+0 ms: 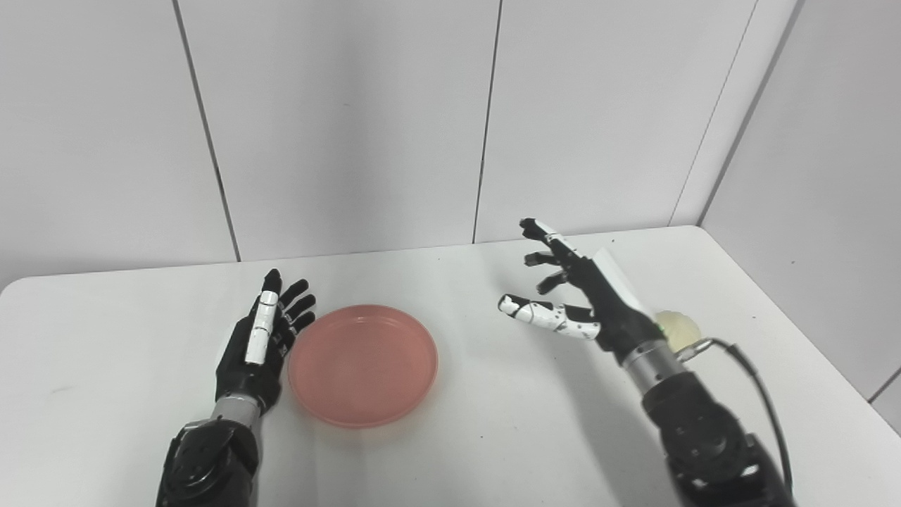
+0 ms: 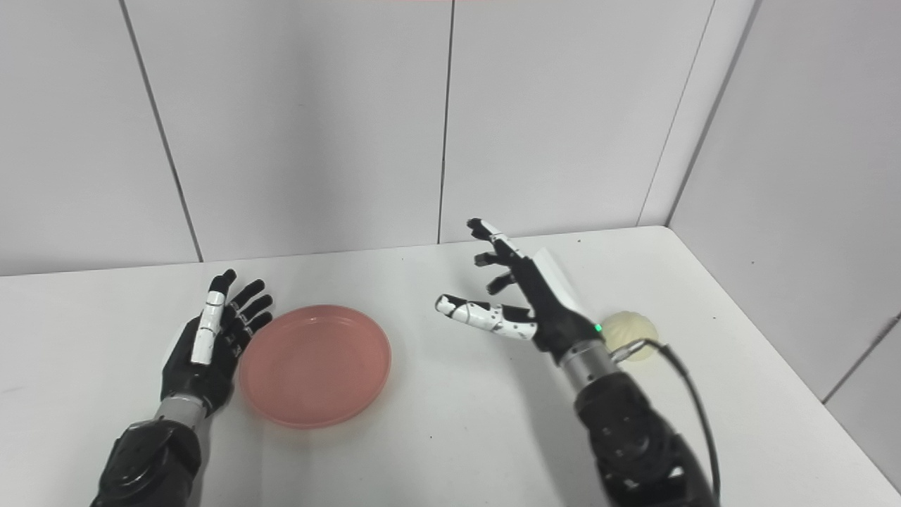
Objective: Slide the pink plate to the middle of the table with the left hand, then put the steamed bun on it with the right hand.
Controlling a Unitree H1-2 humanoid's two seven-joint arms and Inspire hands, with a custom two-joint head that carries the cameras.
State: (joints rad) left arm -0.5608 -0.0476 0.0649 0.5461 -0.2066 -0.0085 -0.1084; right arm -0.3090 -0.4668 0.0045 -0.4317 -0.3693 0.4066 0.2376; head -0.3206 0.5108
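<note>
Black left robot hand [image 1: 257, 345] and right robot hand [image 1: 588, 299] with white finger panels; black cable [image 1: 757, 384], green light [image 2: 597, 327].

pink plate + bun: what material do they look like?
Pink plate: probably plastic, with a smooth semi-gloss surface, uniform colour and soft highlights along its raised rim. Steamed bun: matte, pale cream, pleated top; real dough or a foam or rubber replica, can't tell which.

From the left eye, the right hand [image 1: 598, 303] and its wrist cover only the edge of the steamed bun [image 1: 681, 329], so most of its pale top shows. Whether the left hand [image 1: 262, 345] actually touches the pink plate [image 1: 362, 365] can't be made out. Both arms run off the bottom edge, and the tabletop [image 1: 493, 436] is cut there too.
</note>
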